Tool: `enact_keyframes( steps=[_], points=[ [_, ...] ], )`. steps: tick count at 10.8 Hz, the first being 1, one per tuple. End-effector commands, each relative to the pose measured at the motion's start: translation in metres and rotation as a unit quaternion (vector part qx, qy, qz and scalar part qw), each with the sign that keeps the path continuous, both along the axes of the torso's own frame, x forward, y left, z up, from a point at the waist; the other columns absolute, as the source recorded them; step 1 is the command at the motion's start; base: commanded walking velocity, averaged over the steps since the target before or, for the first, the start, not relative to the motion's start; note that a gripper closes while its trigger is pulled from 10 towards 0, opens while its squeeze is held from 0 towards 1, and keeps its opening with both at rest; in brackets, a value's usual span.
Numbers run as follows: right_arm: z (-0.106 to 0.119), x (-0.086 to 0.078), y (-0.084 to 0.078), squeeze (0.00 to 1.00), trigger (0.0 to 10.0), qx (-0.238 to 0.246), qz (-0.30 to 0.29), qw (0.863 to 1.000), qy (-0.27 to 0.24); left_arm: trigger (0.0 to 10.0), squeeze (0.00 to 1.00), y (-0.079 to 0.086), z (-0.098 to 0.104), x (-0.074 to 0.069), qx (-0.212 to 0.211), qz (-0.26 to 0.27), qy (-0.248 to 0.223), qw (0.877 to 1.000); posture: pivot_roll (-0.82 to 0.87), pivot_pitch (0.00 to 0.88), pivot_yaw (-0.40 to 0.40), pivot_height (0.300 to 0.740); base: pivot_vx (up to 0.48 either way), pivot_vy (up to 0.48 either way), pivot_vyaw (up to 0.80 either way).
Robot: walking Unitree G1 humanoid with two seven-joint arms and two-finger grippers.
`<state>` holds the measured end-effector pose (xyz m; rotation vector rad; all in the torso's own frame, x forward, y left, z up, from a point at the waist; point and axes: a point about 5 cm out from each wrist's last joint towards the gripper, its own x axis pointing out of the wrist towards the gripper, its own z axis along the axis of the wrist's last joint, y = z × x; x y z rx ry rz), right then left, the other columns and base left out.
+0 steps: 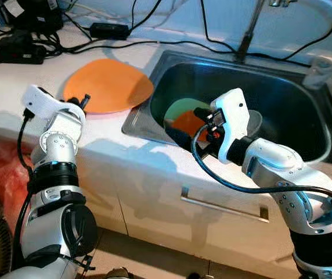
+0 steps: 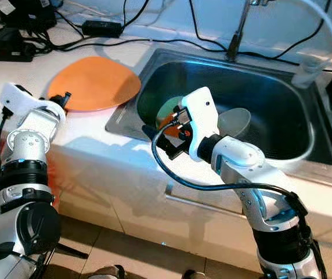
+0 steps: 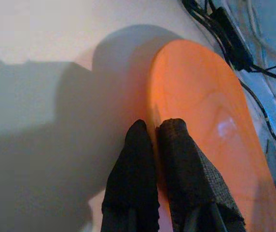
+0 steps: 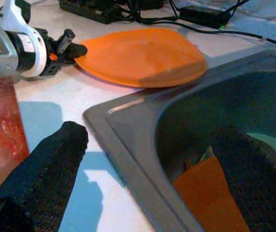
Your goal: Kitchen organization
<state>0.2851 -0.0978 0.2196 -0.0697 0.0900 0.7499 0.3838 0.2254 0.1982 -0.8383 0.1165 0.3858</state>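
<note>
The left hand (image 3: 155, 140) pinches the near left rim of the orange plate (image 1: 109, 85), which lies on the white tabletop (image 1: 15, 87) with its right edge over the sink (image 1: 305, 110) rim. The right hand (image 4: 152, 159) is spread at the sink's near left corner, one finger in the air over the tabletop, the other over the sink that holds a small orange dish (image 1: 188, 123) on a green plate (image 1: 183, 108)
</note>
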Motion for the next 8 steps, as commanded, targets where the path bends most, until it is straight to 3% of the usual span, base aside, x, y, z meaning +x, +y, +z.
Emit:
enact_keyframes(
  steps=[1, 4, 8],
  points=[
    [0.002, 0.001, -0.005, 0.0, 10.0, 0.0, -0.013, 1.0, -0.005, 0.0, 0.0, -0.011, -0.009, 0.0, 0.032, -0.023, 0.015, 0.999, 0.0, 0.095, -0.036, 0.74, 0.0, 0.0, 0.0],
    [0.003, 0.003, -0.009, 0.0, 10.0, 0.0, -0.026, 1.0, -0.008, 0.0, 0.0, -0.03, 0.005, 0.003, 0.021, -0.047, -0.05, 0.997, -0.01, 0.084, -0.023, 0.74, 0.0, 0.0, 0.0],
    [0.006, 0.004, -0.009, 0.0, 10.0, 0.009, -0.036, 0.999, -0.018, 0.0, 0.0, -0.055, 0.012, 0.006, 0.015, -0.09, -0.077, 0.993, -0.01, 0.079, -0.002, 0.74, 0.0, 0.0, 0.0]
  ],
)
